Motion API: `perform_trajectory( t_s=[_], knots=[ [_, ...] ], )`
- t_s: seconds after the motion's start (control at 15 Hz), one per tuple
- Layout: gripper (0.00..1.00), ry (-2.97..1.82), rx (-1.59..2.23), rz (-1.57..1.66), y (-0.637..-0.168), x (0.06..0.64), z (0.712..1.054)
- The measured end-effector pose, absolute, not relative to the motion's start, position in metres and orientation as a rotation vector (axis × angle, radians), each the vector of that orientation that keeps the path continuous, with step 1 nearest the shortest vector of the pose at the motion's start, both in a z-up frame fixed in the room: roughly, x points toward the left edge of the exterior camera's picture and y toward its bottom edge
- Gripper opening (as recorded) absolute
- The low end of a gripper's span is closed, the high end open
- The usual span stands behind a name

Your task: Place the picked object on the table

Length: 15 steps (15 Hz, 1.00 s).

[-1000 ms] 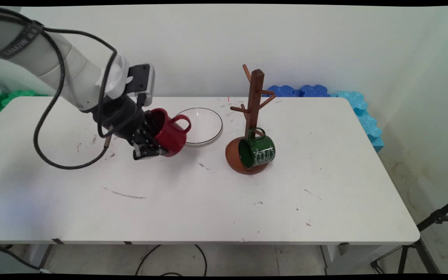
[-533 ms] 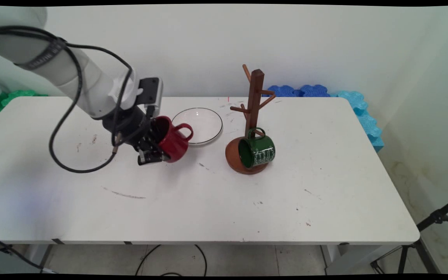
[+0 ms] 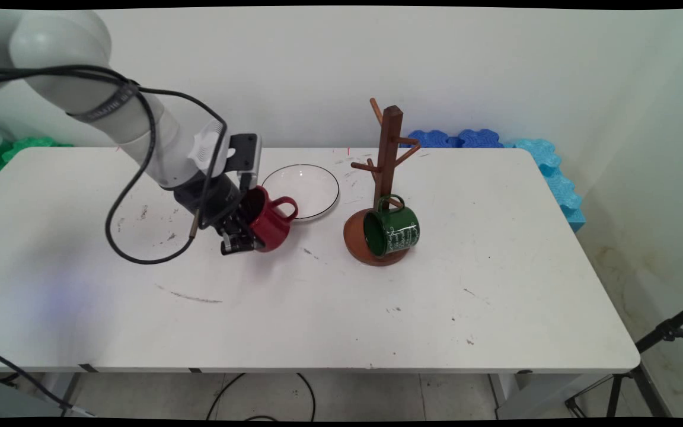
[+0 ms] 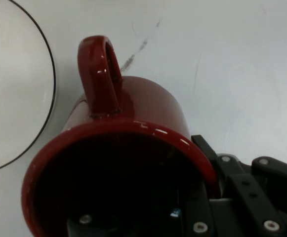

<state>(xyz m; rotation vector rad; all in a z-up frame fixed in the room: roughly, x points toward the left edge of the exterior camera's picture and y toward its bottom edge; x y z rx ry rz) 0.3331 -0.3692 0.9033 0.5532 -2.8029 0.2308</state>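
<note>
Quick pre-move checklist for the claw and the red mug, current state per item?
1. Claw shut on red mug, one finger inside the rim: ok.
2. Mug tilted, handle upward and visible: ok.
3. Mug clear of the table: cannot tell.
4. Gap between mug and glass plate: close beside it, contact cannot tell.
5. Mug tree upper pegs free; green mug hangs on a low peg: ok.
</note>
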Motion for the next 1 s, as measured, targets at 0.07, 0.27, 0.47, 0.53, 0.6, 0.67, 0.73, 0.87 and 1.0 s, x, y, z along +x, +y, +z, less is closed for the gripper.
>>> perform_trajectory(
  t_s=[0.07,0.27,0.47,0.53,0.6,0.67,0.73,0.87,1.0],
  knots=[
    [0.0,-2.805,0.56,0.224,-0.372,0.333,0.9],
    [0.0,-2.81,0.579,0.203,-0.379,0.333,0.889],
    [0.0,-2.812,0.596,0.185,-0.386,0.333,0.88],
    [0.0,-2.813,0.599,0.182,-0.388,0.333,0.878],
    [0.0,-2.813,0.602,0.178,-0.389,0.333,0.876],
    [0.0,-2.813,0.605,0.173,-0.391,0.333,0.874],
    [0.0,-2.813,0.608,0.168,-0.392,0.332,0.872],
    [0.0,-2.812,0.613,0.158,-0.396,0.332,0.867],
    [0.0,-2.811,0.616,0.152,-0.398,0.332,0.864]
  ],
)
